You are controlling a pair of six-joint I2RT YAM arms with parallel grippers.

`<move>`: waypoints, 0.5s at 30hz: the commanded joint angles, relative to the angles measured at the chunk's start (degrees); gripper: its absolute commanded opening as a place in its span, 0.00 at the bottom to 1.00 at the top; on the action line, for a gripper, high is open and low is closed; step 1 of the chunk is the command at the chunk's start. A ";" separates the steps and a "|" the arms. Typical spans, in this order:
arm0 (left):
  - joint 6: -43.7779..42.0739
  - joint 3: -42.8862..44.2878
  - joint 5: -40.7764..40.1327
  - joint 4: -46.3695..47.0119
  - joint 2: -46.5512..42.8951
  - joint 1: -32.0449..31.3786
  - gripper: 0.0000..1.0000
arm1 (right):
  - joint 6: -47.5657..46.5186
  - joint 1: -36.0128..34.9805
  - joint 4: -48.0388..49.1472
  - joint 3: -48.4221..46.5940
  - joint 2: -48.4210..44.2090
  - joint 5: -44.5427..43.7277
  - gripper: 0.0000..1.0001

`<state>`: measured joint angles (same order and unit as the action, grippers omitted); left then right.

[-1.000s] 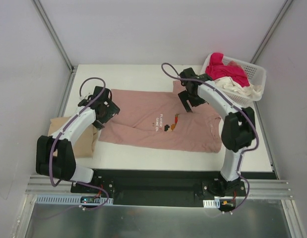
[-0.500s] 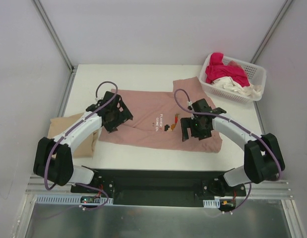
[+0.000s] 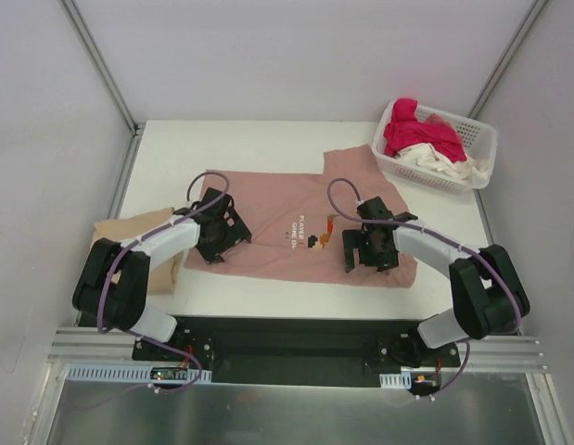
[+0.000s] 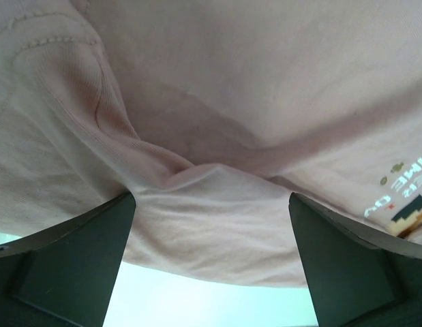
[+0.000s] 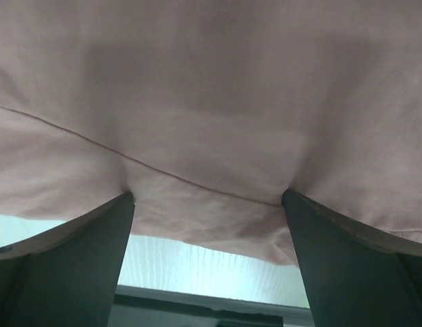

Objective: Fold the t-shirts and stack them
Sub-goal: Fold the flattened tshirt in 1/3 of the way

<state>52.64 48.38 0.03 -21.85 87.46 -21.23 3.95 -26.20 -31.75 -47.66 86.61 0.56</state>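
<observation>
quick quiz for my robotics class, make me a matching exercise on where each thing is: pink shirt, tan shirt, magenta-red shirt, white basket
Things:
1. pink t-shirt
2. tan t-shirt
3. magenta-red t-shirt
4. white basket

Places:
a. standing at the far right corner of the table
b. lying at the table's left edge
c. spread out in the middle
d. heaped inside the basket

Pairs: 1-c, 2-b, 3-d, 4-a
</observation>
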 commanded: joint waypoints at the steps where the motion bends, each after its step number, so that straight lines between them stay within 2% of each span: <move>1: 3.52 -9.69 1.19 -3.20 -5.97 -1.18 0.99 | 4.66 -0.96 -2.35 7.92 -4.51 -1.88 0.97; 5: 6.50 -16.99 2.51 -3.29 -14.39 -2.32 0.99 | 8.79 -1.66 -4.02 14.07 -11.62 1.20 0.97; 9: 9.14 -21.13 4.19 -4.25 -21.27 -4.69 0.99 | 11.96 -3.60 -9.11 13.92 -21.45 0.06 0.97; 13: 9.85 -18.51 1.21 -10.12 -27.94 -6.10 0.99 | 10.83 -3.78 -11.93 9.79 -27.53 -0.03 0.97; 15: 7.76 -13.95 -2.83 -12.16 -29.53 -6.10 0.99 | 9.33 -3.86 -12.37 7.16 -29.12 -2.03 0.97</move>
<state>60.93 29.65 2.46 -24.73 61.71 -27.07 13.28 -29.74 -39.97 -34.83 61.67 0.27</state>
